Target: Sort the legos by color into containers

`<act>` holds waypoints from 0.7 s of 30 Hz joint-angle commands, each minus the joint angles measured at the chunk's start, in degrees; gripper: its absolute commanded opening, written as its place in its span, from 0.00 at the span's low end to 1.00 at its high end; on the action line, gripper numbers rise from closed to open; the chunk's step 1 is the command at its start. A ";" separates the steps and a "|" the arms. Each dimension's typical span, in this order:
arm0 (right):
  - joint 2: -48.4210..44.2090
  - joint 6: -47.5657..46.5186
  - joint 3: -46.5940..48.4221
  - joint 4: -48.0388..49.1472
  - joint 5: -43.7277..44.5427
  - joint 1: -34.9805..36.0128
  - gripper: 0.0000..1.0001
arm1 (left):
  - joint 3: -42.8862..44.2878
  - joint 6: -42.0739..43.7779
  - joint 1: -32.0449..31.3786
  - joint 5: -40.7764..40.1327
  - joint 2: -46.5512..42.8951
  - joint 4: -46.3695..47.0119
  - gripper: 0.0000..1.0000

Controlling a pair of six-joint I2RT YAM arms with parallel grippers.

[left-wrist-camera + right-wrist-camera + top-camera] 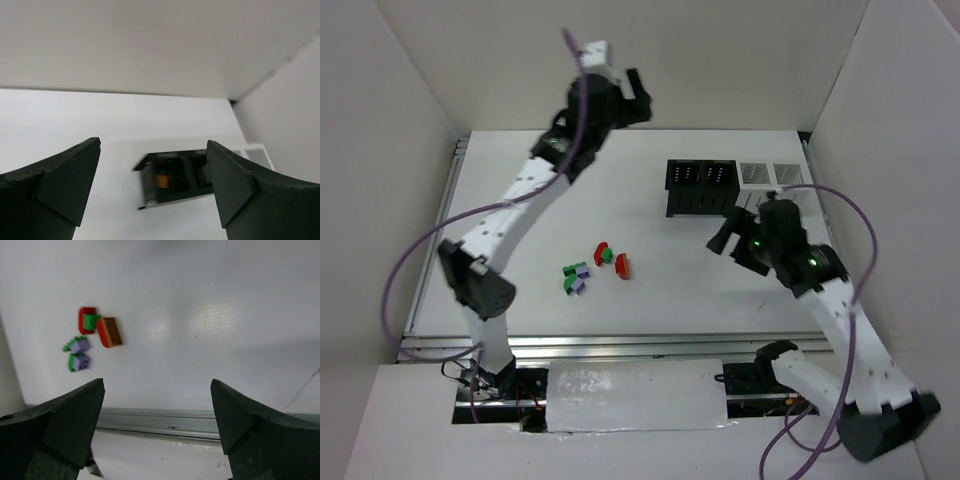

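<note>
Both hands stand wide and empty: your left hand (638,98) up at the far side, your right hand (728,238) beside the joined black and white square bins (685,205). Tiny red, green and purple plastic bricks (592,268) cluster mid-way across the tabletop (660,300) — likely light, rigid and slick, so pinch one across its flat sides.

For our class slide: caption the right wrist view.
Open jaws frame bare table, with red, green and purple legos off to the upper left.

Open table (610,190) is left to the left of the containers (732,186), broken only by the legos (593,268) clustered well to their front-left. The space just in front of them is taken by the right gripper (728,236); their right side is closed by a wall (890,120).
</note>
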 commanded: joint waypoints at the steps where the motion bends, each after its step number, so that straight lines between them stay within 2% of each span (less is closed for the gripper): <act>1: 10.70 -1.95 1.71 7.38 10.56 11.04 0.93 | -9.40 -2.10 5.07 -10.84 -14.55 -13.04 1.00; 2: 13.41 -2.22 2.50 8.35 11.45 16.73 0.93 | -11.27 -2.80 7.26 -11.46 -16.60 -15.94 0.99; 3: 19.01 -2.31 4.69 9.58 12.25 19.31 0.91 | -13.38 -3.06 8.50 -13.03 -18.44 -21.71 1.00; 5: 25.27 -2.48 9.60 10.03 13.48 26.32 0.90 | -20.05 -4.20 12.44 -13.57 -24.24 -26.41 0.99; 6: 31.75 -2.31 11.46 9.77 15.57 28.37 0.89 | -25.47 -4.38 13.94 -12.79 -28.27 -28.95 1.00; 8: 38.28 -2.75 17.50 9.50 15.77 32.58 0.88 | -30.60 -4.03 17.19 -11.21 -32.33 -30.20 1.00; 11: 52.32 -3.54 24.89 9.15 15.94 35.49 0.87 | -39.31 -3.16 19.66 -7.34 -39.80 -30.47 1.00; 14: 61.21 -5.03 31.39 8.36 15.86 36.03 0.85 | -45.46 -2.36 20.63 -2.96 -45.43 -30.56 1.00; 17: 67.73 -6.35 36.78 6.26 16.47 36.03 0.83 | -46.44 -1.66 20.90 -0.30 -47.02 -32.14 0.99; 21: 70.22 -6.26 37.15 6.25 17.88 36.03 0.77 | -46.36 -0.08 20.90 0.32 -48.34 -33.37 1.00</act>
